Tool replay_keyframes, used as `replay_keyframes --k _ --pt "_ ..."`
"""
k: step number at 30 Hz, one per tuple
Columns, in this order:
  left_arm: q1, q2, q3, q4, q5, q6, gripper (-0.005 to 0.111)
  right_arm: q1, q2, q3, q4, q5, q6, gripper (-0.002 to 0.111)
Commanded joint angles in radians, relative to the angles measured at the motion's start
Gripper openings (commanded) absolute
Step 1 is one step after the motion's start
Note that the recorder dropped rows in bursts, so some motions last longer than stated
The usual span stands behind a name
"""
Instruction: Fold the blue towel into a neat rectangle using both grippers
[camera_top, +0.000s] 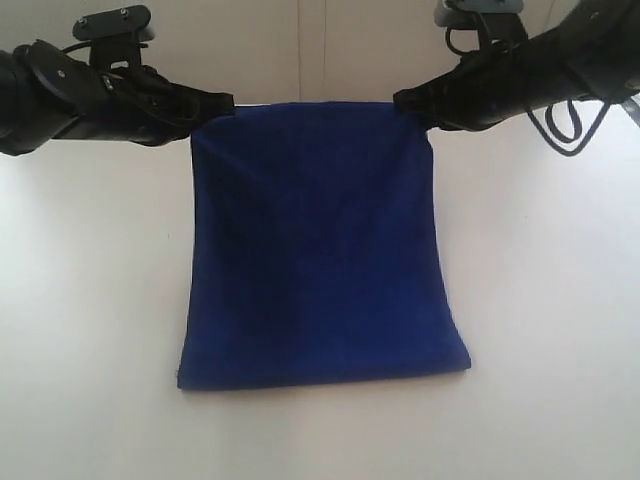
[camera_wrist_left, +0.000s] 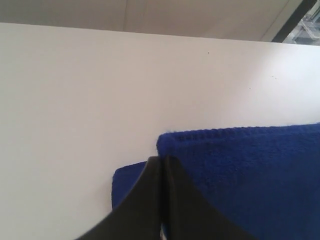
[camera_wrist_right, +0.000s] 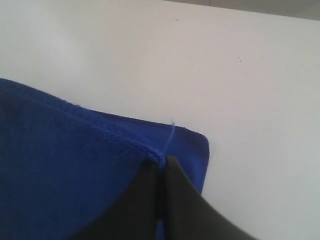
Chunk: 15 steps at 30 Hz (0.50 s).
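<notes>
The blue towel (camera_top: 318, 240) hangs as a sheet between my two arms, its top edge lifted and stretched, its lower end lying on the white table (camera_top: 90, 300). My left gripper (camera_top: 222, 103) is shut on the towel's top left corner. My right gripper (camera_top: 403, 104) is shut on the top right corner. In the left wrist view the black jaws (camera_wrist_left: 161, 161) are pressed together at the plush edge of the towel (camera_wrist_left: 250, 170). The right wrist view shows the right gripper (camera_wrist_right: 162, 162) pinching the hemmed edge of the towel (camera_wrist_right: 65, 165), a loose thread beside it.
The white table (camera_wrist_left: 75, 100) spreads on all sides of the towel. A pale wall (camera_top: 300, 45) runs behind the table. Black cables (camera_top: 565, 120) loop under the right arm.
</notes>
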Motion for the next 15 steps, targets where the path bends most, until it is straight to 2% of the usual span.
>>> replay_keyframes --k 1,6,15 --pt "0.002 0.034 -0.028 -0.002 -0.009 0.003 0.0 -0.002 0.028 -0.009 -0.003 -0.049 -0.02 0.0" --pt "0.004 0.083 -0.036 -0.002 -0.057 0.003 0.0 -0.002 0.07 -0.016 -0.003 -0.095 -0.034 0.0" --pt "0.004 0.188 -0.111 -0.002 -0.06 0.001 0.0 -0.002 0.175 -0.079 -0.003 -0.118 -0.038 0.0"
